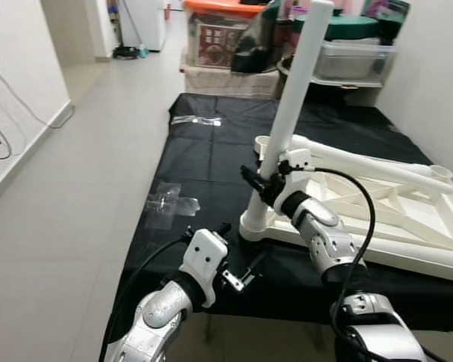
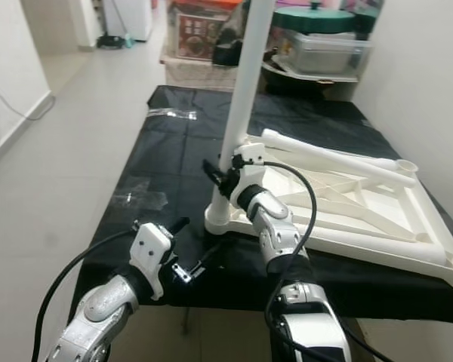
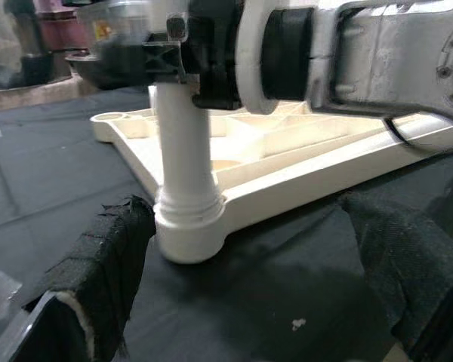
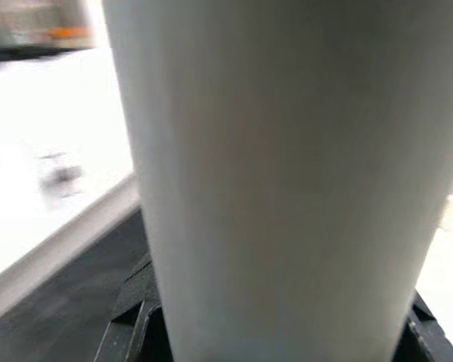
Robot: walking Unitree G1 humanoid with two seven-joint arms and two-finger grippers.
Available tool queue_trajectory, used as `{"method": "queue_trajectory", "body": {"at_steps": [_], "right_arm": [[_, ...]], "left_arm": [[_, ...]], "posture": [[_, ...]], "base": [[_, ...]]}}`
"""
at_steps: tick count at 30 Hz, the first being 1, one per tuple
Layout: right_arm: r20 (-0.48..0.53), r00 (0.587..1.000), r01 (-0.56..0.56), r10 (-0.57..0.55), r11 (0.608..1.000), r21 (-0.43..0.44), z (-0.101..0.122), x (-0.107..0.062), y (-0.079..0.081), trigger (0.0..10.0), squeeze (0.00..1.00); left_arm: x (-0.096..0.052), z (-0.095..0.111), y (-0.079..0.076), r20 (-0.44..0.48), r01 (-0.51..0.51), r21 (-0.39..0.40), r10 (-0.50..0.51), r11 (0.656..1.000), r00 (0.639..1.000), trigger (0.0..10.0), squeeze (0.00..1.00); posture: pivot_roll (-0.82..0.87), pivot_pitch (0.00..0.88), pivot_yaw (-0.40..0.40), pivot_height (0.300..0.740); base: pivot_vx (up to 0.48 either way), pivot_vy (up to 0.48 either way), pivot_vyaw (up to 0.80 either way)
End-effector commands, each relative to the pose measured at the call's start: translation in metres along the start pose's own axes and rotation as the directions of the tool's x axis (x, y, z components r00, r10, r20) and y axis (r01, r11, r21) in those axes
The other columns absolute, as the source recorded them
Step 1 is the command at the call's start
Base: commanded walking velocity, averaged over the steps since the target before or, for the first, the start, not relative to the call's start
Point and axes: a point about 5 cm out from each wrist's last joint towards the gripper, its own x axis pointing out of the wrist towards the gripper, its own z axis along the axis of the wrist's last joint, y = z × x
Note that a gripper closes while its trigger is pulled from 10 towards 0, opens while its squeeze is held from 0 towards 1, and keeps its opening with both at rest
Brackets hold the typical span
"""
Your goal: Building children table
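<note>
Black sheeting [image 1: 204,158] covered the table where the upturned tabletop [image 1: 377,200] lay, one white leg [image 1: 291,113] standing in its near corner socket. Our right gripper [image 1: 258,181] was clenched around that leg low down, where we judged stiff, light, smooth plastic best held; our left gripper [image 1: 238,265] hung released just before the socket.

White plastic kids' table top [image 1: 377,204], upside down on black sheet, one leg fitted.

Leg [image 1: 291,113]: white round tube, upright with slight tilt, seated in the near-left corner socket [image 1: 255,225]. A second white tube [image 1: 355,162] lies flat across the ribbed underside. Other corner sockets open.
</note>
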Motion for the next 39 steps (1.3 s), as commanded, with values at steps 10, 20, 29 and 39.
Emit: {"method": "queue_trajectory", "body": {"at_steps": [10, 20, 29, 39], "right_arm": [[0.113, 0.849, 0.517, -0.516, 0.856, 0.022, 0.002, -0.03, 0.0, 0.0, 0.0], [0.151, 0.963, 0.216, -0.224, 0.974, 0.073, 0.001, -0.02, 0.02, 10.0, 0.0], [0.081, 0.981, -0.18, 0.176, 0.983, 0.043, 0.003, -0.022, -0.005, 10.0, 0.0], [-0.116, 0.639, -0.762, 0.761, 0.646, 0.046, 0.017, -0.024, 0.003, 10.0, 0.0]], "left_arm": [[0.0, -0.002, -0.001, -0.015, 0.001, -0.004, -0.001, 1.0, 1.0, 10.0, 0.0], [0.0, -0.001, 0.0, -0.014, -0.001, -0.006, 0.001, 1.0, 1.0, 10.0, 0.0], [0.001, 0.0, -0.001, -0.011, 0.002, -0.004, -0.002, 1.0, 1.0, 10.0, 0.0], [0.0, 0.0, -0.001, -0.012, 0.001, -0.004, -0.001, 1.0, 1.0, 10.0, 0.0]], "posture": [[0.12, 0.0, -0.09, 0.74], [0.12, 0.0, -0.093, 0.74], [0.12, 0.0, -0.096, 0.74], [0.13, 0.0, -0.099, 0.74]], "base": [[0.0, 0.0, 0.0], [0.0, 0.0, 0.0], [0.0, 0.0, 0.0], [0.0, 0.0, 0.0]]}}
